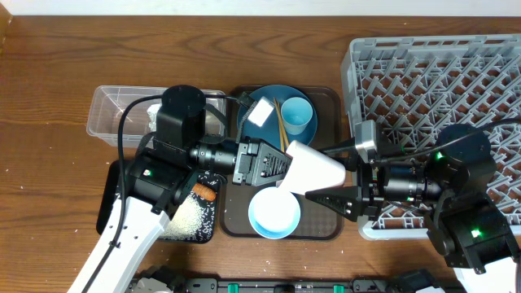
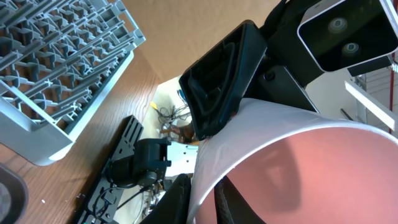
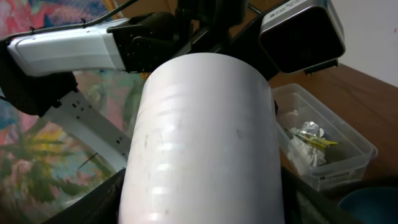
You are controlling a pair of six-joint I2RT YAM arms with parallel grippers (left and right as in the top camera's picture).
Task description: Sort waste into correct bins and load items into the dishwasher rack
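Handover in progress. Left tool (image 1: 285,164) is clamped on the cup (image 1: 313,169) rim. Right tool (image 1: 324,175) jaws straddle the cup; they grip it. Next: right keeps hold, left releases, cup goes to rack (image 1: 440,73) behind it.

Small pink cup (image 1: 316,169): white outside, pink inside, on its side, aloft above light-blue bowl (image 1: 273,213)
Small blue cup (image 1: 296,116), wooden chopsticks (image 1: 279,122) on blue plate (image 1: 249,130)
Carrot piece (image 1: 203,193), rice (image 1: 191,218) in black tray (image 1: 107,207)
Grey rack (image 1: 440,73) far right
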